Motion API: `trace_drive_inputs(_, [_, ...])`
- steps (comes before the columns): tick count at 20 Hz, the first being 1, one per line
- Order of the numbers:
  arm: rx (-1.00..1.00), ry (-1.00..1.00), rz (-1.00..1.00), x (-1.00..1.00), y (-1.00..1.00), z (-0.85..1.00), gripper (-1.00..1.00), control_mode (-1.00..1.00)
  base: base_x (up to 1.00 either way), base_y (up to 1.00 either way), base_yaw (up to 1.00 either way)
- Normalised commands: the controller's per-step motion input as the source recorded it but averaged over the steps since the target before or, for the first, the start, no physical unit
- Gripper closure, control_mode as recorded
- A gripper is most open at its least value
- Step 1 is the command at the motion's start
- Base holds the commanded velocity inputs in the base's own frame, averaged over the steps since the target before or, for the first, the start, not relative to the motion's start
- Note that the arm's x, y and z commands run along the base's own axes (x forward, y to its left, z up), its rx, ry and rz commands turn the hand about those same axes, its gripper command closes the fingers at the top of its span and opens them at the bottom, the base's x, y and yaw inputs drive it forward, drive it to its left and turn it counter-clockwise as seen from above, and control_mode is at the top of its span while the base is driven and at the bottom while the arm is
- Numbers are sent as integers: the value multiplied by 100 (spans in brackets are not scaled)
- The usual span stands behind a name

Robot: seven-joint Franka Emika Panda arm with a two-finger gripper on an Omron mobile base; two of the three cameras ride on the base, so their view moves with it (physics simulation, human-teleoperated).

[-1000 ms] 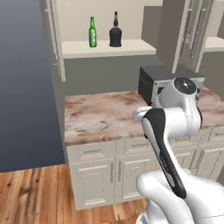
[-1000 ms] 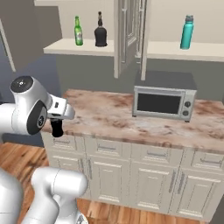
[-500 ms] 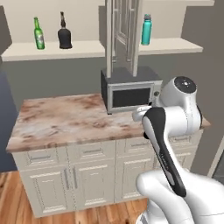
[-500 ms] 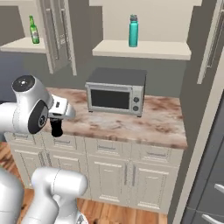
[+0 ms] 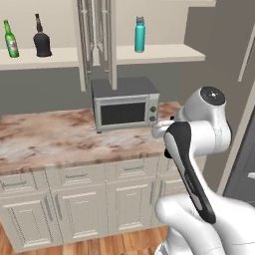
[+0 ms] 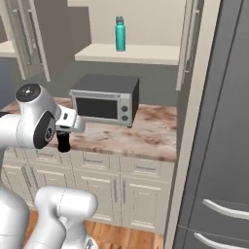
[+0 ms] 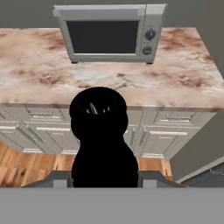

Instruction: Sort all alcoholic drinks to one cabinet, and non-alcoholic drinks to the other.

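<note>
Cola bottle (black, seen from above) sits clamped in the jaws before the bench; teal bottle stands on its shelf.

Open shelf space beside teal bottle, seemingly unobstructed.

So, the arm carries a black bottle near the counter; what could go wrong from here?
1. The small black bottle hangs low, seemingly in front of the counter. If it is raised carelessly, it may strike the counter edge or the microwave.
2. The teal bottle stands on the shelf above. Setting another bottle beside it could knock it over.
</note>
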Motion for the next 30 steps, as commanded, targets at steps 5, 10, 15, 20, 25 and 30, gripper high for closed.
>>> trace_drive_inputs(5, [0, 0, 0, 0, 0, 0, 100, 100, 40, -47, 0])
trace_drive_inputs(10, [0, 0, 0, 0, 0, 0, 100, 100, 47, -55, 0])
trace_drive_inputs(15, [0, 0, 0, 0, 0, 0, 100, 100, 63, -9, 0])
trace_drive_inputs(20, [0, 0, 0, 0, 0, 0, 100, 100, 50, 0, 0])
trace_drive_inputs(25, [0, 0, 0, 0, 0, 0, 100, 100, 45, 0, 0])
trace_drive_inputs(30, [0, 0, 0, 0, 0, 0, 100, 100, 41, 0, 0])
